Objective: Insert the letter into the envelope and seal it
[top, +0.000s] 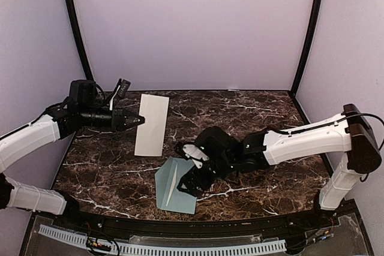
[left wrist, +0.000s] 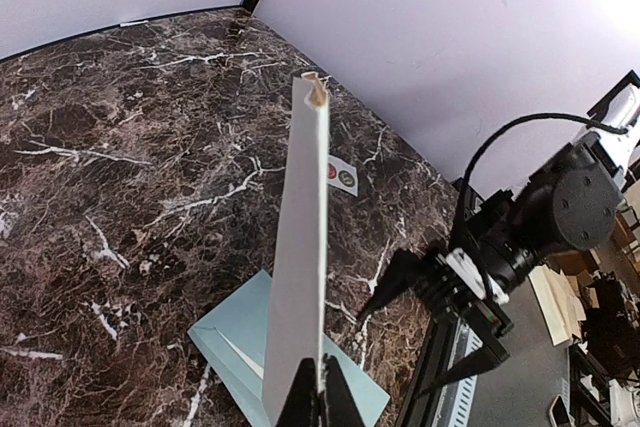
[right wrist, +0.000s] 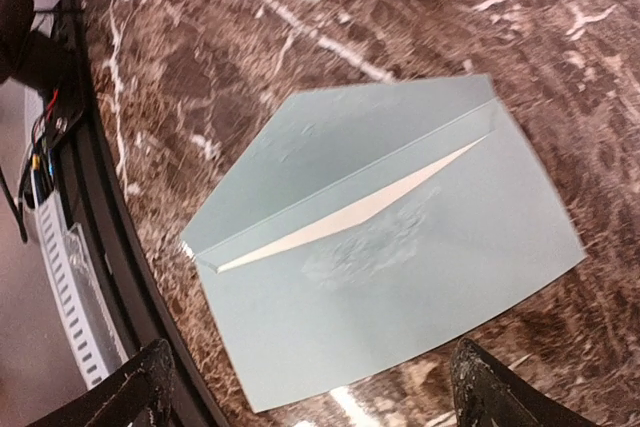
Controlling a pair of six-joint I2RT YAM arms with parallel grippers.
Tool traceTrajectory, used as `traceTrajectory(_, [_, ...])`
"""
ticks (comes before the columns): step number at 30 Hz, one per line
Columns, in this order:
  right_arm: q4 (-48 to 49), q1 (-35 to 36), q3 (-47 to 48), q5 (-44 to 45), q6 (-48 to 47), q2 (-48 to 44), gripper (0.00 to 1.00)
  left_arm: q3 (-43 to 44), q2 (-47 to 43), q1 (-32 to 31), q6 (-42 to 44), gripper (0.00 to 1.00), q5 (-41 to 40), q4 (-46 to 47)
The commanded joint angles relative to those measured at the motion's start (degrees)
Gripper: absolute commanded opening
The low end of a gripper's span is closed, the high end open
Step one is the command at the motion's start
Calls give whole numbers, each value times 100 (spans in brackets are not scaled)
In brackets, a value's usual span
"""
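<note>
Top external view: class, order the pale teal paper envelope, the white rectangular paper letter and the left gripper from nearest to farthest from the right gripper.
1. Pale teal paper envelope, beneath the right gripper.
2. White rectangular paper letter, back-left.
3. Left gripper, at the letter's left edge.

We see a tabletop [top: 252,112] of dark brown marble pattern, white-veined, smooth with a faint sheen. The envelope [right wrist: 400,287] is matt pale teal paper, whitish inside, its front slightly puckered near the opening. The letter [top: 151,125] is plain white paper, matt and smooth. We note the right arm [top: 306,139] in glossy white plastic shells with matt black joints, and the right gripper [right wrist: 320,392], its fingers [right wrist: 150,387] dull black plastic. The walls [top: 192,28] look matt lilac.
</note>
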Motion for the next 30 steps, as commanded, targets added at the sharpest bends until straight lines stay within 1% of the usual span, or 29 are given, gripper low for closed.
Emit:
traceTrajectory(1, [-269, 468, -191, 383, 376, -4, 93, -123, -190, 14, 8, 0, -276, 121])
traceTrajectory(4, [-232, 670, -210, 358, 347, 97, 94, -124, -178, 14, 19, 0, -272, 127])
traceTrajectory(7, [-436, 821, -100, 427, 210, 332, 94, -124, -154, 14, 13, 0, -283, 104])
traceTrajectory(11, [-597, 994, 66, 819, 87, 676, 94, -117, -111, 14, 13, 0, -338, 65])
traceTrajectory(17, [-666, 1068, 248, 1171, -83, 1004, 94, -116, -63, 22, 6, 0, -380, 57])
traceTrajectory(24, [-772, 1141, 331, 1338, -334, 1194, 94, -89, 38, 36, 9, 0, -435, 1])
traceTrajectory(30, [-829, 1240, 292, 1456, -516, 1160, 94, -80, 79, 57, 6, 0, -444, 1])
